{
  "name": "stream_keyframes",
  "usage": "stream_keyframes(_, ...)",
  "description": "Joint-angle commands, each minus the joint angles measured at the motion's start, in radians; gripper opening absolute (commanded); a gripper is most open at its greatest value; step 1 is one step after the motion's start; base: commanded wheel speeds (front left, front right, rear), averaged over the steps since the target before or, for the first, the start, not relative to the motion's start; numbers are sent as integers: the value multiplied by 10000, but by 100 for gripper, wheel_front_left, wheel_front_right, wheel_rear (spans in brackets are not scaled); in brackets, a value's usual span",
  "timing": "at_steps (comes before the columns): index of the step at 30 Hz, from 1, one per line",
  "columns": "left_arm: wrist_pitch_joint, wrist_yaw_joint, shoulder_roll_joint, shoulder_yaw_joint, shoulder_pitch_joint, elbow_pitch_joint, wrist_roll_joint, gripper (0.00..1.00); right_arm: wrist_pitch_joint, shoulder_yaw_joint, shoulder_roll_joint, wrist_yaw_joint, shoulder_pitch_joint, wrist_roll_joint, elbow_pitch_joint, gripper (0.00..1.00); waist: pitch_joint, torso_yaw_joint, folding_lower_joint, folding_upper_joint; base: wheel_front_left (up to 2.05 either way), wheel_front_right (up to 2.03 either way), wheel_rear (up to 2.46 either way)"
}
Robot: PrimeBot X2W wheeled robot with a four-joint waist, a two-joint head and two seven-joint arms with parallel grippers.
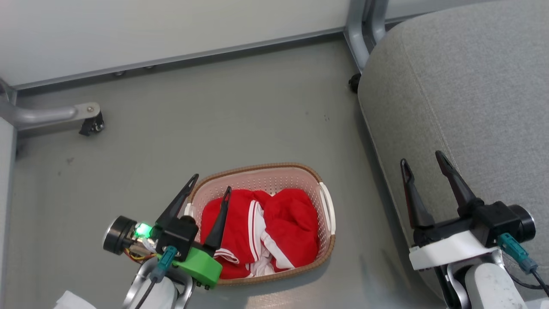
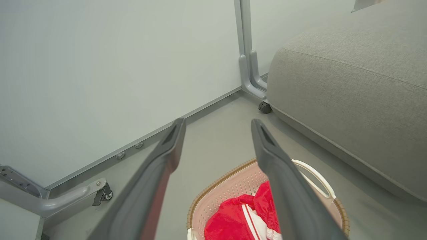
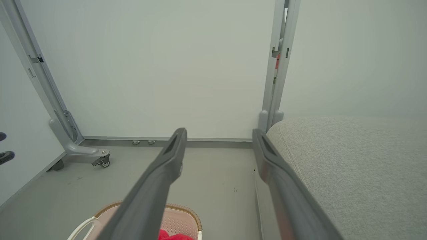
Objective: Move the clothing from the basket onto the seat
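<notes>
Red clothing [image 1: 266, 229] with white stripe trim lies bunched inside the cream perforated basket [image 1: 328, 208] on the floor; it also shows in the left wrist view as red clothing [image 2: 233, 220] in the basket [image 2: 220, 190]. My left gripper [image 1: 211, 182] hovers open over the basket's left end, nothing between its fingers. My right gripper [image 1: 422, 161] is open and empty over the front edge of the grey seat [image 1: 472, 94]. In the right wrist view the basket [image 3: 186, 220] sits at the bottom, the seat [image 3: 350, 166] to the right.
Pale partition walls [image 1: 150, 30] close off the back. Grey metal feet with castors stand on the floor at the left [image 1: 85, 118] and beside the seat's far corner [image 1: 356, 81]. Bare grey floor [image 1: 223, 116] lies between basket and wall.
</notes>
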Motion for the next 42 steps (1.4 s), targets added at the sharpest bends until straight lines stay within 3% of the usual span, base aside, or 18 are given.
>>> stream_keyframes(1, 5, -74, 180, -159, -468, 188, 139, 100, -49, 21, -46, 1, -290, 83, -72, 100, 1231, -384, -1, -1, 0, 0, 0)
stream_keyframes(15, 3, -243, 1911, -2861, -3903, 2968, 594, 100, -49, 374, -40, 1, -2178, 493, -418, 100, 4231, -1283, -1, -1, 0, 0, 0)
stream_keyframes(25, 3, -247, 3043, -6296, -6317, 5228, 563, 100, -49, 654, -32, 1, -3045, 1114, -630, 100, 5862, -1899, -1, -1, 0, 0, 0)
stream_keyframes(35, 6, -249, 3078, -9193, -7677, 7146, -120, 100, -49, 889, -33, 1, -3493, 1534, -707, 100, 6845, -2337, -1, -1, 0, 0, 0)
stream_keyframes(42, 144, -248, 2922, -9787, -8033, 8060, 245, 100, -49, 990, -33, 1, -3637, 1793, -763, 100, 7213, -2579, -1, -1, 0, 0, 0)
